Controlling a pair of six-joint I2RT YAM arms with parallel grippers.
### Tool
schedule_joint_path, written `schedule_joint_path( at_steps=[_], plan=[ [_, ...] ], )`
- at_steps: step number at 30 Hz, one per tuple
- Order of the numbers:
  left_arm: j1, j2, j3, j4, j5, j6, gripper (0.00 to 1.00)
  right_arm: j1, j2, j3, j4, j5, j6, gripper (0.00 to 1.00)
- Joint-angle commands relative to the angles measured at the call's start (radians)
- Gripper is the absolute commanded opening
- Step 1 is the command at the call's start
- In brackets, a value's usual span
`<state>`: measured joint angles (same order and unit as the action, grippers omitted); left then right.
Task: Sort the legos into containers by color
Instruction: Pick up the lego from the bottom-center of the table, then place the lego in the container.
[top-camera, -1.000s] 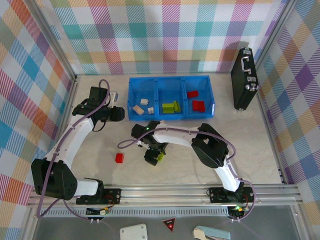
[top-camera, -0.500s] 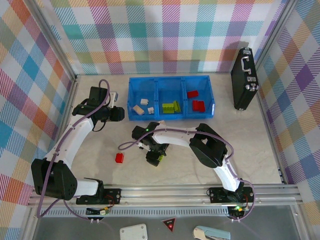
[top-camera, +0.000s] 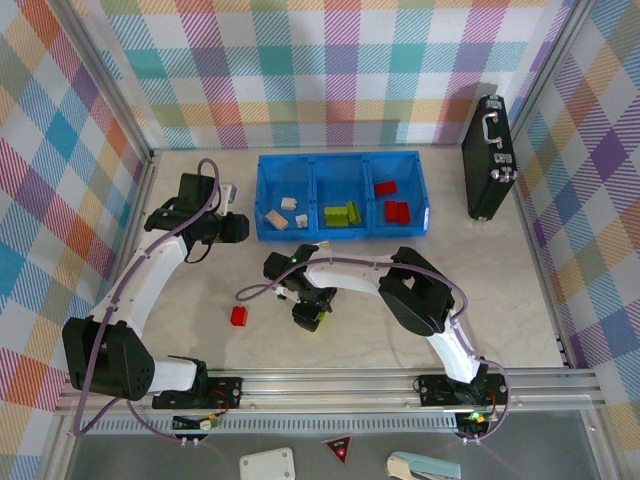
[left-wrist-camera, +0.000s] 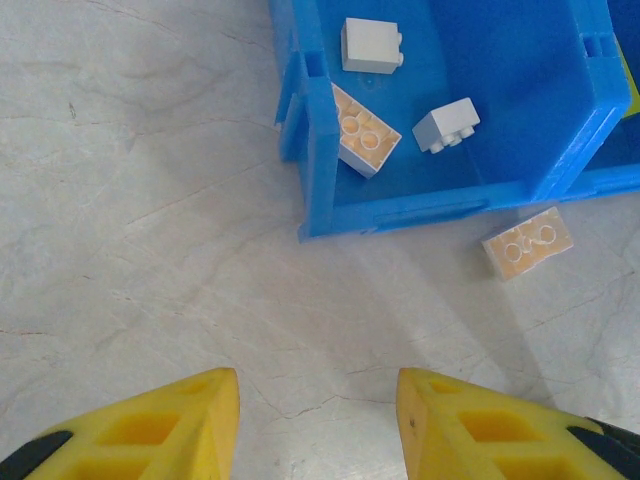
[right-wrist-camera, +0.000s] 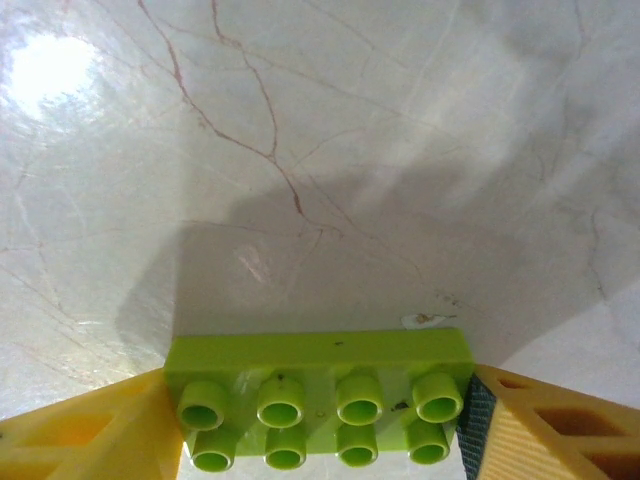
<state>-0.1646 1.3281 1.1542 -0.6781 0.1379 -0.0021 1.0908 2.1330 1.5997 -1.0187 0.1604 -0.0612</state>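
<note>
My right tool (top-camera: 310, 318) has tightened since a second ago. Pale veined counter (top-camera: 500, 290), plaid walls (top-camera: 340, 70) all round. The lime green lego (right-wrist-camera: 318, 395) sits clamped in it, near of the blue bin (top-camera: 340, 238); my left tool (left-wrist-camera: 315, 385) hangs released.

Right pincer (top-camera: 309, 318) has a brick (right-wrist-camera: 318, 400) pinched between its fingers. Another brick (top-camera: 239, 316) lies on the table (top-camera: 500, 290) to its left, with the bin (top-camera: 370, 235) beyond it. Left pincer (top-camera: 243, 228) sits just left of the bin, with a loose brick (left-wrist-camera: 527, 243) ahead of it by the bin's wall.
</note>
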Motion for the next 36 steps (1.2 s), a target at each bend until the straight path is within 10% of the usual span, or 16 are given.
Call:
schedule_joint_path(
  at_steps=[1, 18, 36],
  plan=[
    [0.017, -0.006, -0.008, -0.009, 0.015, 0.021, 0.45, 0.006, 0.022, 0.015, -0.045, -0.001, -0.013, 0.67],
    [0.017, -0.010, -0.007, -0.011, 0.011, 0.022, 0.45, -0.078, -0.011, 0.082, -0.084, 0.026, -0.011, 0.66],
    [0.017, -0.010, -0.004, -0.015, 0.008, 0.026, 0.45, -0.238, 0.034, 0.260, -0.091, 0.119, 0.504, 0.66]
  ],
)
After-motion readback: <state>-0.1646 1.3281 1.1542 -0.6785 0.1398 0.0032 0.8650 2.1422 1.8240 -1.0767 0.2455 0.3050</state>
